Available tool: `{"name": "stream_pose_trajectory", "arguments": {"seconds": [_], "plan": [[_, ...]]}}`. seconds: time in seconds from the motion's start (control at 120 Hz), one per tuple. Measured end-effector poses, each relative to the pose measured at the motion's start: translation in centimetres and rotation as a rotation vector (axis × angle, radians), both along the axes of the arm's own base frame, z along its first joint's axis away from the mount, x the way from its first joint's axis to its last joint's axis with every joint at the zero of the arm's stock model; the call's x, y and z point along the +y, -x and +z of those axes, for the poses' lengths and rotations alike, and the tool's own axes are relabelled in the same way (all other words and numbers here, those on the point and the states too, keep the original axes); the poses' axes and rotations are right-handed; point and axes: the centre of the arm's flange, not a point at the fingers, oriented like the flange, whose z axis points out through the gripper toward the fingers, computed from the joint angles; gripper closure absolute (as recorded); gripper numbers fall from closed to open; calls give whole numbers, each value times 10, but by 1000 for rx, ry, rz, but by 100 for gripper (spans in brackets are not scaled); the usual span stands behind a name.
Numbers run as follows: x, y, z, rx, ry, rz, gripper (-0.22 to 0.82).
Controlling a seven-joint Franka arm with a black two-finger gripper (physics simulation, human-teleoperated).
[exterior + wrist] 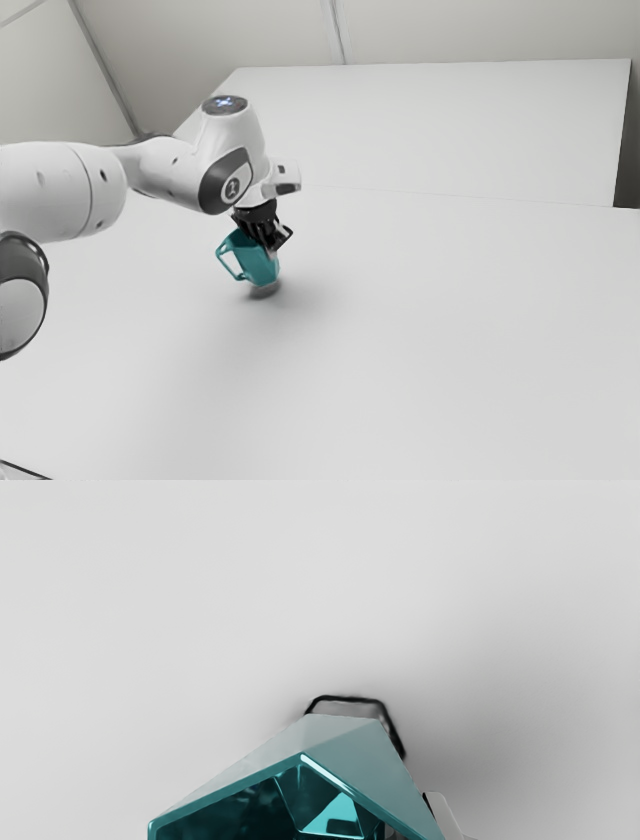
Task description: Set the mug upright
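The black gripper (268,246) points down at the teal mug (258,264) in the exterior view, its fingers at the mug's upper part. The mug leans slightly, mouth up, with its handle toward the exterior view's left; a dark patch lies right under its base, and whether the base touches the table cannot be told. In the wrist view the faceted mug (350,750) shows its open mouth and outer wall. There the gripper (414,826) has one finger inside the mouth and the other against the outside, shut on the wall between them.
The white table (420,330) extends around the mug, and a large white panel (430,125) stands beyond it. The arm reaches in from the exterior view's left, above the tabletop.
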Motion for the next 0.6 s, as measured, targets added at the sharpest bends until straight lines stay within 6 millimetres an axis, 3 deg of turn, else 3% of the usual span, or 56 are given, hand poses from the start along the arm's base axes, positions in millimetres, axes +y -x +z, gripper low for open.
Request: {"name": "stream_pose_trajectory", "arguments": {"seconds": [0.175, 0.467, 0.6], "plan": [[-14, -6, -20, -1, 6, 40, 78], [-17, -8, -27, -9, 37, 114, 78], [-16, -9, -27, -9, 53, 137, 49]]}}
